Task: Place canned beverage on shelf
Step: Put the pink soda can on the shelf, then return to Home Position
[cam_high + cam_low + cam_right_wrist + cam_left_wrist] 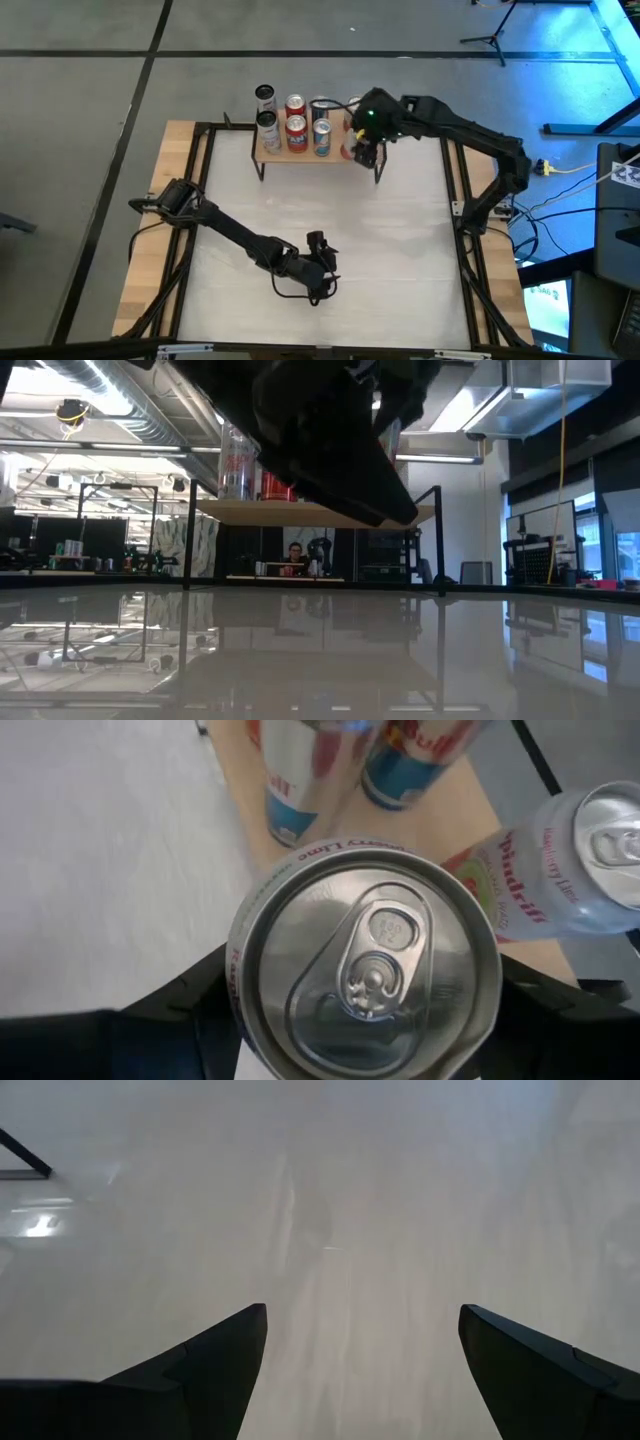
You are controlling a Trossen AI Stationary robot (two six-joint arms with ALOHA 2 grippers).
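Your right gripper (pixel 365 1020) is clamping a silver canned beverage (pixel 368 970), its two dark fingers pressing the can's sides just under the rim while the pull-tab top is facing the wrist camera. In the high view that right gripper (pixel 365 150) is hanging at the right end of the shelf (pixel 300 153), with the can over the board's front right corner or just off its edge; you cannot tell which.

Beyond it, several cans are already standing upright on the wooden board: two red ones (pixel 296 128), silver-and-blue ones (pixel 290 780), and a pale can with a pink label (pixel 560 870) right beside yours.

You are holding a smooth, thin metal cylinder that is probably slippery and dents under hard squeezing, so a grip just under the rim is serving you best.

Your left gripper (pixel 360 1370) is waiting wide apart and holding nothing, low over the bare white tabletop (pixel 330 1200).
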